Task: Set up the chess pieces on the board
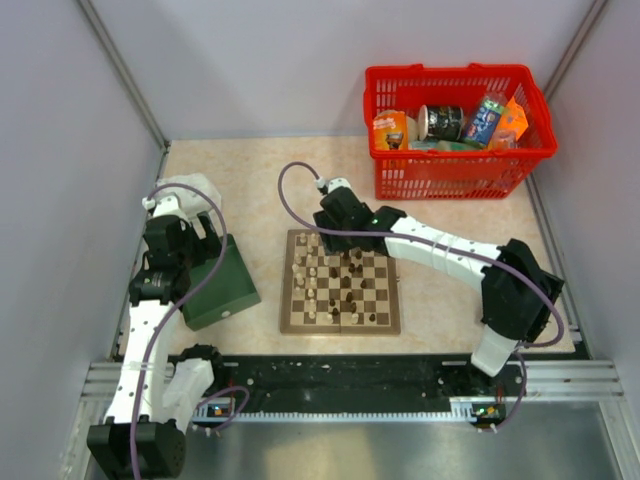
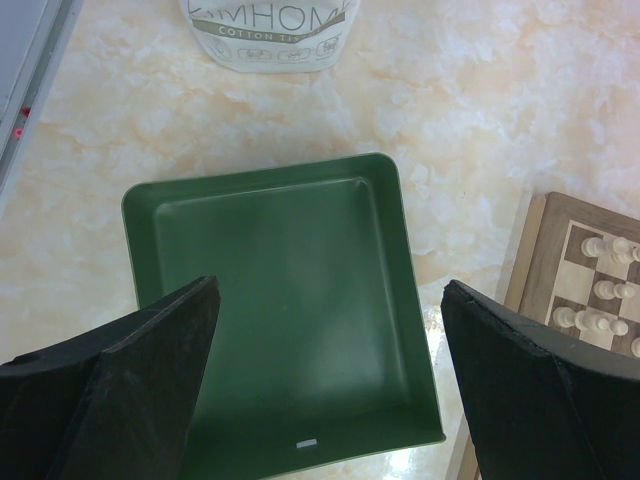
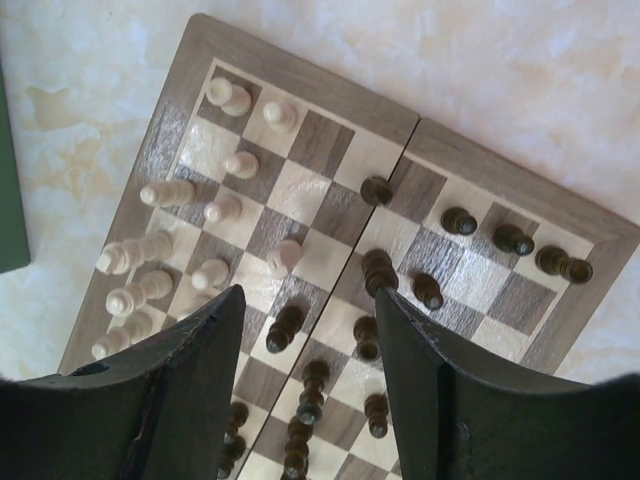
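The wooden chessboard lies mid-table. Cream pieces stand on its left columns and dark pieces are scattered over the middle and right. My right gripper hovers over the board's far side, open and empty. In the right wrist view the board fills the frame, with cream pieces at the left and dark pieces between and beyond the gripper. My left gripper is open over the dark green box, holding nothing. The board's corner shows at the right of the left wrist view.
A red basket of packaged goods stands at the back right. The empty green box sits left of the board, under the left gripper. A white tissue pack lies beyond it. Walls close in on both sides.
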